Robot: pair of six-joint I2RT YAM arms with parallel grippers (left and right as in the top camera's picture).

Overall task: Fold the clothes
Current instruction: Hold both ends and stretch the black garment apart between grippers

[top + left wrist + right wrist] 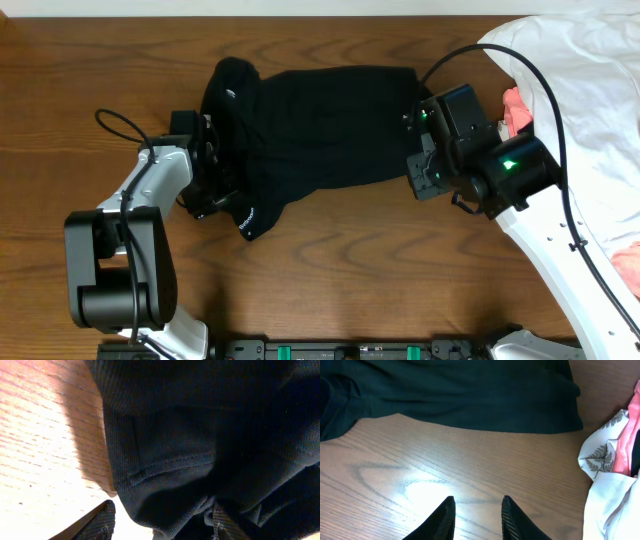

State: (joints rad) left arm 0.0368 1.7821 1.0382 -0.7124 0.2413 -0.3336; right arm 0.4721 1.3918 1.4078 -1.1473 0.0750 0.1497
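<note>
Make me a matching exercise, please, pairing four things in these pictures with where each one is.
Things:
1. black garment
2. white garment
3. coral-pink garment
4. right gripper

Places:
A. peeking out beside the white fabric
B. above bare table, open and empty
C. heaped at the right edge
D. spread across the middle

Pairs: 1-D, 2-C, 3-A, 4-B
</note>
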